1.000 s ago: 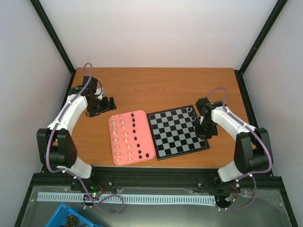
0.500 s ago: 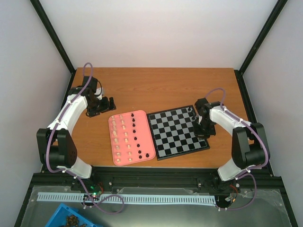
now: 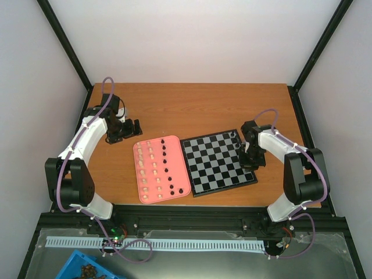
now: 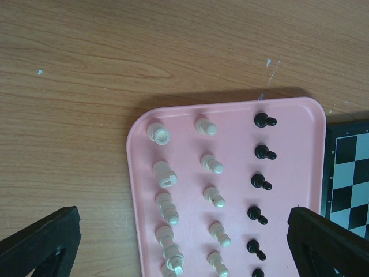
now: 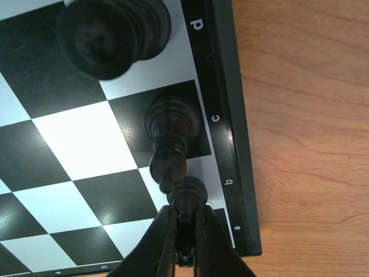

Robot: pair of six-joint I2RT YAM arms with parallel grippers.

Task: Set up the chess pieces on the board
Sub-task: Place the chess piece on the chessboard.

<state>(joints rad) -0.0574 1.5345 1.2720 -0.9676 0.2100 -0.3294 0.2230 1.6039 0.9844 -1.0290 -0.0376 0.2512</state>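
Observation:
The board lies right of centre. In the right wrist view my right gripper is shut on a small black chess piece, held at the b square by the board's edge. Two more black pieces stand on the c square and the d square. In the top view my right gripper is at the board's right edge. My left gripper is open and empty above the pink tray, which holds rows of cream pieces and black pieces.
The pink tray sits just left of the board on the wooden table. My left gripper hovers off the tray's far left corner. A blue bin with dark bits lies below the table's front rail.
My right arm's elbow has swung slightly inward while the gripper stays at the board's right edge with the piece. The left arm has not moved.

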